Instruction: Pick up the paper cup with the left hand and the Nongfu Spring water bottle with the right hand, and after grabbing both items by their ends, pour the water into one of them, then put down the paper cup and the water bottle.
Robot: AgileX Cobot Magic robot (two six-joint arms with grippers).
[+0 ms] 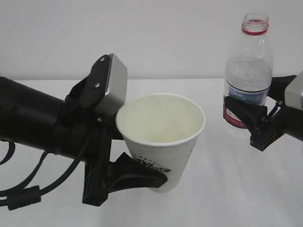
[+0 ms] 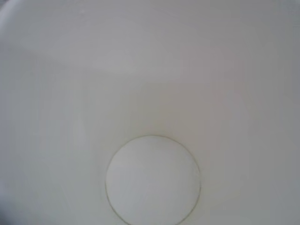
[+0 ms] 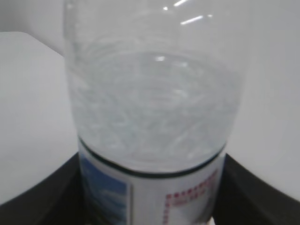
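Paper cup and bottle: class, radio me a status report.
Left hand gripping paper cup, tilted. Right hand gripping Nongfu Spring water bottle, upright, uncapped. Nothing between them.

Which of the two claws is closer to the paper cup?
The left. The left hand grips the paper cup low on its wall, while the right hand is off to the cup's right, closed around the water bottle.

We look straight down into the cream-white paper cup (image 2: pixel 150 84), whose smooth inner wall fills the whole view. Its round flat bottom (image 2: pixel 153 180) sits low and just right of centre, ringed by a thin dark seam. We see no liquid inside.
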